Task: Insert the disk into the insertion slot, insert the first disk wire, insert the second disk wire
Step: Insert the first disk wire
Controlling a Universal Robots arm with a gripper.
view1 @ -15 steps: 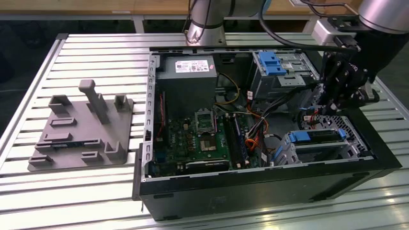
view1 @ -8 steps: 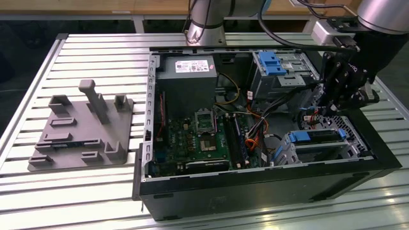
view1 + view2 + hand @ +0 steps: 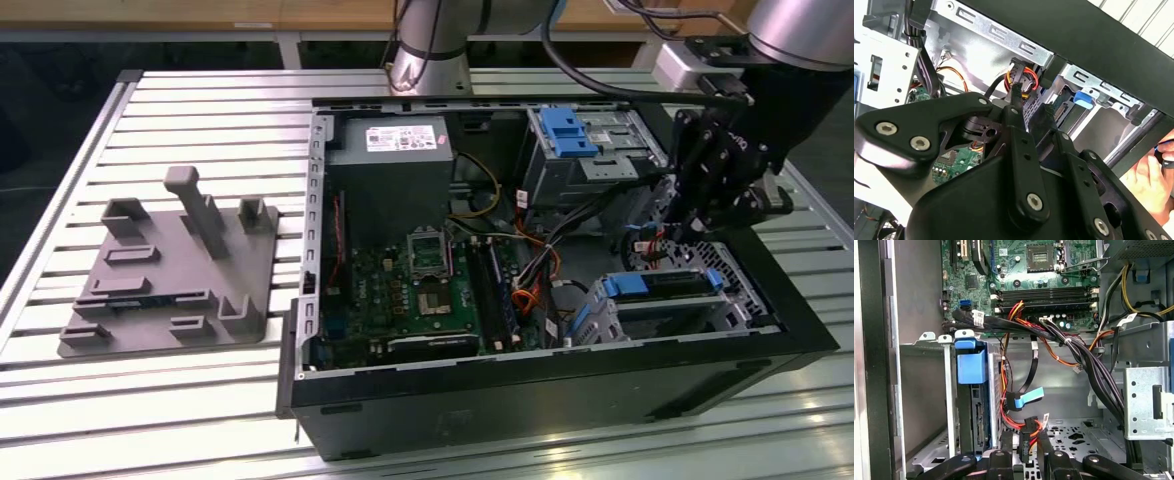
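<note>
Inside the open computer case [image 3: 534,385], the disk [image 3: 976,415] with its blue frame sits already in the small metal cage [image 3: 948,390], at the corner on the exterior view's right. The gripper [image 3: 1026,457] hangs just beside this cage, and its fingers are part open close to a black plug [image 3: 1026,437] with red, yellow and orange wires. Another cable with a blue end [image 3: 1026,399] lies near this plug, apart from the disk.

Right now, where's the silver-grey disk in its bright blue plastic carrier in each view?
Exterior view: disk in the grey metal cage, exterior view's right.
First wrist view: disk seen edge-on in that cage.
Second wrist view: its blue tab peeks from the cage.
Shared landmark: green motherboard.
</note>
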